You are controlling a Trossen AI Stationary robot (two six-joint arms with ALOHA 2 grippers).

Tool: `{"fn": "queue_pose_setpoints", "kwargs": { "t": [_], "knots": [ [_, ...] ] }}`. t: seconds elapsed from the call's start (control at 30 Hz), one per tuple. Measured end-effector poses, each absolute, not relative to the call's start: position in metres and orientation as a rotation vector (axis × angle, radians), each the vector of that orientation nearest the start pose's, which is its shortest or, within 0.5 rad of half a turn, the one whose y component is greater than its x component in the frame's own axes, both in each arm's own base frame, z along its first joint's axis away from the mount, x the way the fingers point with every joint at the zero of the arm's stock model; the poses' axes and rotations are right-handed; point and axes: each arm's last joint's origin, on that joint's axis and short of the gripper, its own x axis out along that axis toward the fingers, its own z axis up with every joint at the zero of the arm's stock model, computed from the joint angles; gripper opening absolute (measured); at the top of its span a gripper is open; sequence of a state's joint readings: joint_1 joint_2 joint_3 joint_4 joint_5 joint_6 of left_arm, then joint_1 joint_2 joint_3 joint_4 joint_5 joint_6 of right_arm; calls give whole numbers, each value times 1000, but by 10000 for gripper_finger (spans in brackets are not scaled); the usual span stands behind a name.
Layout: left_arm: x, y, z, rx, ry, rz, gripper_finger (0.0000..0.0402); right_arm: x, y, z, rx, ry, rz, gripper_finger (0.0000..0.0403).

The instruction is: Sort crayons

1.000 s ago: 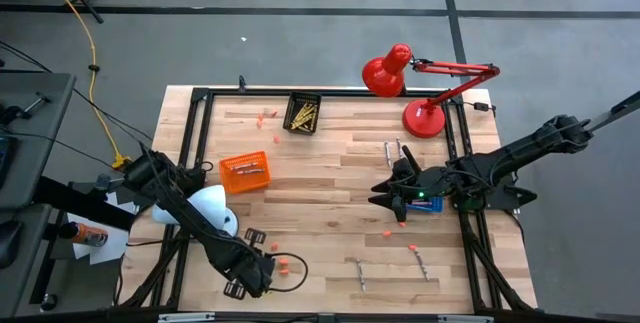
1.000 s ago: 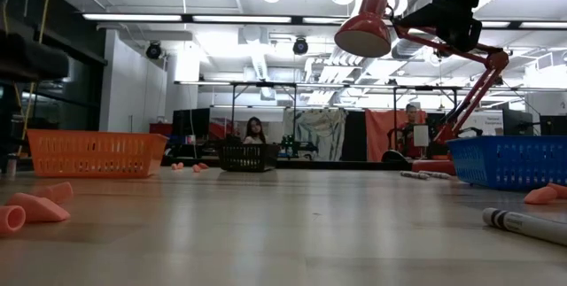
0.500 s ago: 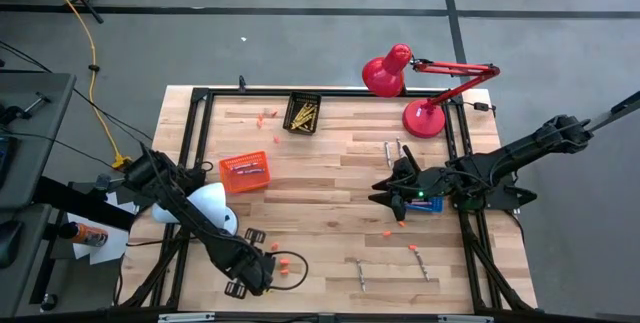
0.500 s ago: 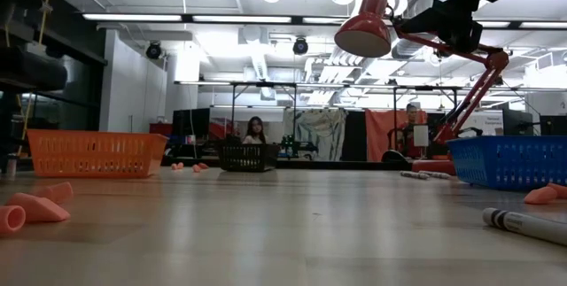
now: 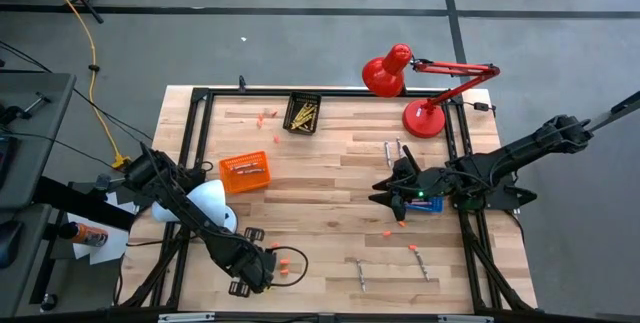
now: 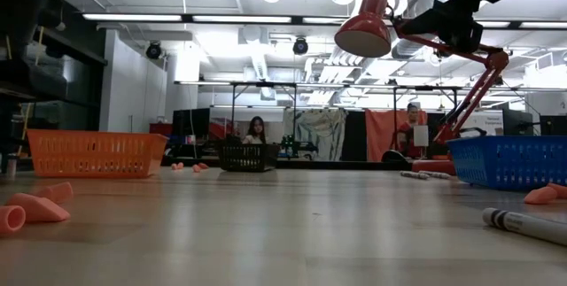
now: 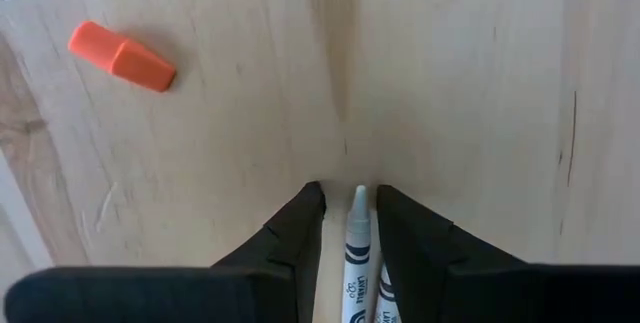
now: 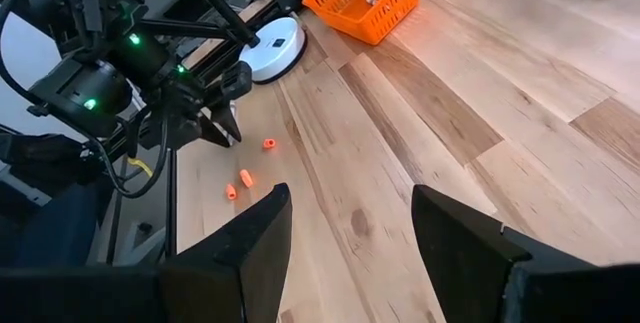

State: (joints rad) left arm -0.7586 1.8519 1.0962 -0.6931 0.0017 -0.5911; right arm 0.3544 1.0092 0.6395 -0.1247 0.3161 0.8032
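My left gripper [image 5: 262, 263] is at the table's near left, part open around a grey-white crayon [image 7: 357, 238] whose tip lies between the fingers. My right gripper [image 5: 385, 195] is open and empty at the table's right, beside the blue basket [image 5: 432, 206]. Yellow crayons lie in the dark basket [image 5: 303, 113]. More crayons lie in the orange basket [image 5: 246, 171]. Grey crayons lie flat on the table at the far right [image 5: 392, 150] and at the near right [image 5: 358, 273], [image 5: 422, 263]. My left gripper has the grey-white crayon between its two open fingers, just behind the pointed tip [image 7: 358, 203]. The fingers lie along the crayon, which lies flat on the table, its tip about level with the fingertips. A second crayon [image 7: 384, 293] shows beside it, against one finger.
Orange chips [image 5: 283, 265] lie by the left gripper, by the right gripper [image 5: 398, 227] and at the far left [image 5: 265, 115]. A red desk lamp [image 5: 410, 83] stands at the far right. A white round object [image 5: 205, 206] sits at the left edge.
My left gripper has moved a little lower, still part open around the crayon. My right arm has kept still.
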Motion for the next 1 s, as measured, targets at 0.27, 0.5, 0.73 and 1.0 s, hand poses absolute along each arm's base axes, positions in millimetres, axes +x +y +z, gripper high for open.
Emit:
{"fn": "queue_pose_setpoints", "kwargs": {
  "t": [0.27,0.5,0.73,1.0],
  "knots": [
    [235,-223,136,78,1472,-182,10,203,66,249,625,453,-151,201],
    [235,-222,137,76,1466,-183,3,203,65,249,623,457,-153,201],
    [240,-216,141,63,1450,-184,1,203,66,249,623,457,-152,201],
    [249,-199,167,43,1364,-218,0,203,66,249,623,457,-152,201]
  ]
}}
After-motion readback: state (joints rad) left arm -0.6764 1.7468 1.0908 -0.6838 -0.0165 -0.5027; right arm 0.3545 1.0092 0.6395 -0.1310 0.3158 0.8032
